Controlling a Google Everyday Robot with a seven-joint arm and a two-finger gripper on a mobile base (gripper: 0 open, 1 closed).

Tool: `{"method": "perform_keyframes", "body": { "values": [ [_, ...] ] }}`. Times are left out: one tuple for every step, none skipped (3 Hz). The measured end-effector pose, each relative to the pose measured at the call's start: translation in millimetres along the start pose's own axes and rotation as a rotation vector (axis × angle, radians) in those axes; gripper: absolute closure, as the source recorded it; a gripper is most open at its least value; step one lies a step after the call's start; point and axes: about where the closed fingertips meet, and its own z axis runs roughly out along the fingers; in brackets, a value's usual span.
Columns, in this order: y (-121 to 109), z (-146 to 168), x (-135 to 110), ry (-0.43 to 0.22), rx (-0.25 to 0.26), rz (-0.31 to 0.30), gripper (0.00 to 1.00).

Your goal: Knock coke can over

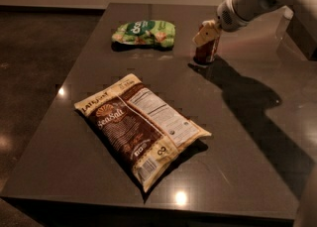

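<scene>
The coke can (206,53) is a small dark red-brown cylinder standing upright on the dark table (247,137), toward the back right. My gripper (207,33) comes in from the upper right on a white arm. Its cream-coloured fingers (204,35) sit right at the can's top and cover its upper part.
A green snack bag (144,33) lies to the left of the can near the back edge. A large brown and cream chip bag (141,126) lies flat in the middle front. The arm's shadow falls across the table's right side.
</scene>
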Motion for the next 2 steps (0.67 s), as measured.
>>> {"method": "perform_keyframes", "body": {
  "values": [
    [9.9, -9.3, -6.6, -0.034, -0.036, -0.007, 0.62],
    [27.5, -30.5, -15.2, -0.017, -0.053, -0.081, 0.85]
  ]
}}
